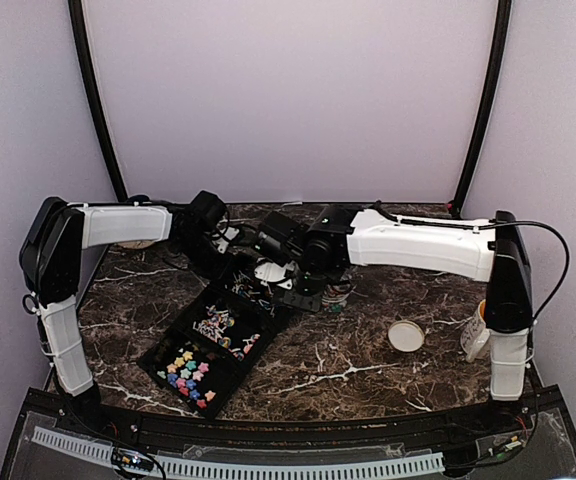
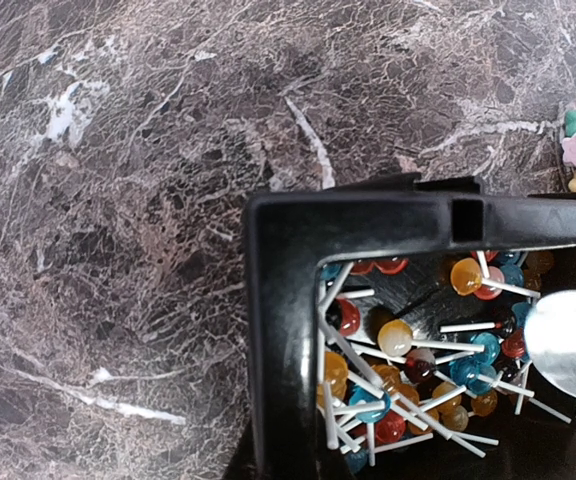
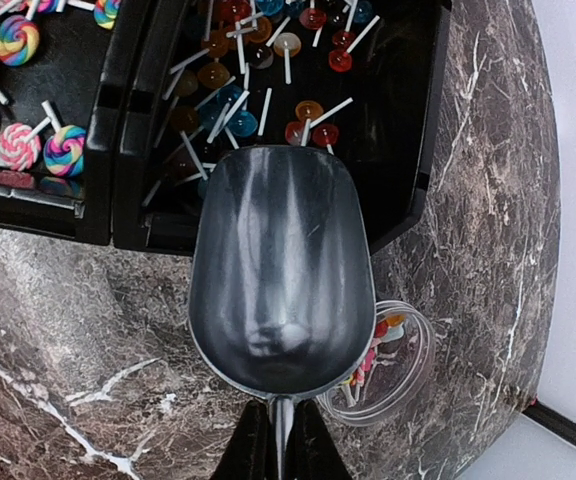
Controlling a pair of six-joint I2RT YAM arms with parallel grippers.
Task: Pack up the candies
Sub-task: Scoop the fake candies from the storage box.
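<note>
A black compartment tray (image 1: pixel 158 356) lies slanted on the marble table. The candies fill it: star-shaped blue, pink, yellow and green sweets (image 1: pixel 188 372) in the near compartment, swirl lollipops (image 3: pixel 18 100) in another, small ball lollipops (image 2: pixel 408 360) at the far end. My left gripper (image 1: pixel 223 250) is shut on the tray's far corner wall (image 2: pixel 288 350); its fingers barely show. My right gripper (image 3: pixel 283 445) is shut on the handle of an empty metal scoop (image 3: pixel 283 270), whose mouth hangs over the ball lollipops (image 3: pixel 268 90).
A clear round cup (image 3: pixel 403 365) holding star-shaped candies stands on the table right beside the scoop, partly under it. A round tan lid (image 1: pixel 405 336) lies to the right, and a pale container (image 1: pixel 475 330) stands by the right arm's base.
</note>
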